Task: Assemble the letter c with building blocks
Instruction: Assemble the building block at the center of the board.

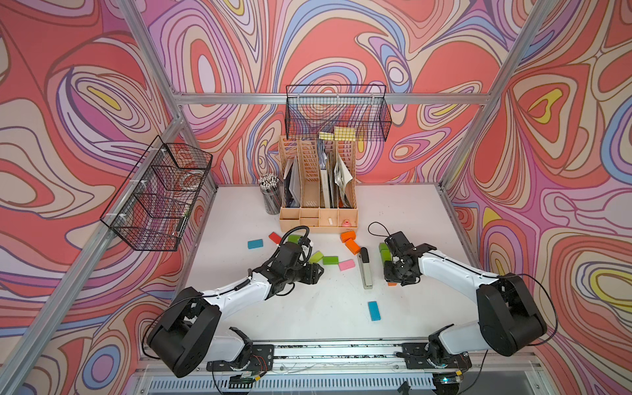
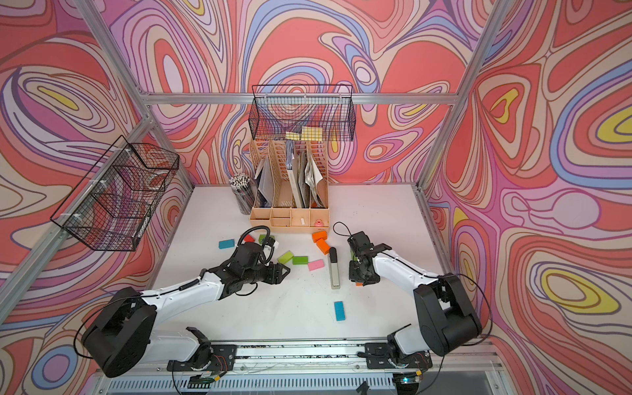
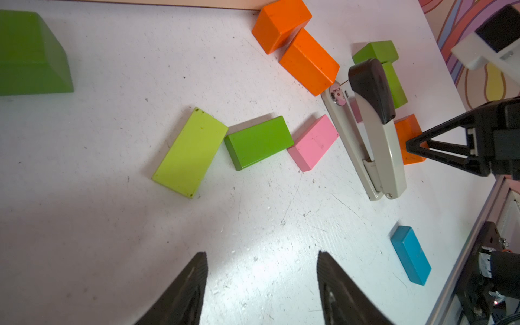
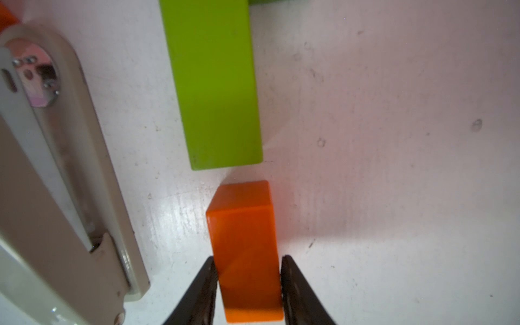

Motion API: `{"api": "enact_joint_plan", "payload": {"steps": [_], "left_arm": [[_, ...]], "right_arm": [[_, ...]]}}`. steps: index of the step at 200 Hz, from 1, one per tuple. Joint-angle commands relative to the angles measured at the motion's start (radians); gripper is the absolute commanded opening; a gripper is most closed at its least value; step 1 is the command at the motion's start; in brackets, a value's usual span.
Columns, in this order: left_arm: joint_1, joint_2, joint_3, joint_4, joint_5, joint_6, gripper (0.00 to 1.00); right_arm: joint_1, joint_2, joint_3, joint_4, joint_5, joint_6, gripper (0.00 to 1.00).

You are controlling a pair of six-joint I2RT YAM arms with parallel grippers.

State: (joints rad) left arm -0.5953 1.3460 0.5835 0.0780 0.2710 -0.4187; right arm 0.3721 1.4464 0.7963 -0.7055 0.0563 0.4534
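both arms start from the rail [image 1: 335,352] at the near edge of the table [image 1: 307,307]. each folds at a big black joint close to the rail, then its white forearm slants forward and inward.

a blue block [image 1: 374,310] lies flat nearer the rail than either gripper, between the two.

the left gripper [image 3: 260,260] hangs tilted over bare table, its fingers spread wide with nothing between them.

the right gripper [image 4: 249,263] points steeply down. its fingers [image 4: 202,287] press on both long sides of an orange block [image 4: 242,233], a firm grasp low at the table. i cannot tell whether the block is lifted.

a stapler [image 4: 56,168] lies just to the left of that gripper. just ahead of the orange block, across a small gap, a bright green block [image 4: 216,84] lies end on.

ahead of the left gripper a lime block [image 3: 190,152], a green block [image 3: 259,142] and a pink block [image 3: 312,142] lie in a loose row. farther on, a pair of orange blocks [image 3: 309,60] touch each other by the stapler's head.
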Motion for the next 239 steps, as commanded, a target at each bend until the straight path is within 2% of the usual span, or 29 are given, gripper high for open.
{"api": "enact_joint_plan", "payload": {"steps": [1,132,239], "left_arm": [[0.005,-0.002,0.007,-0.011,-0.006,0.018,0.64],[0.006,0.004,0.008,-0.012,-0.005,0.021,0.64],[0.008,0.004,0.008,-0.014,-0.004,0.021,0.64]], "right_arm": [[-0.005,0.007,0.002,0.019,0.014,-0.015,0.41],[-0.007,0.046,0.032,0.049,0.022,-0.050,0.33],[-0.022,0.068,0.037,0.066,0.022,-0.063,0.34]]}}
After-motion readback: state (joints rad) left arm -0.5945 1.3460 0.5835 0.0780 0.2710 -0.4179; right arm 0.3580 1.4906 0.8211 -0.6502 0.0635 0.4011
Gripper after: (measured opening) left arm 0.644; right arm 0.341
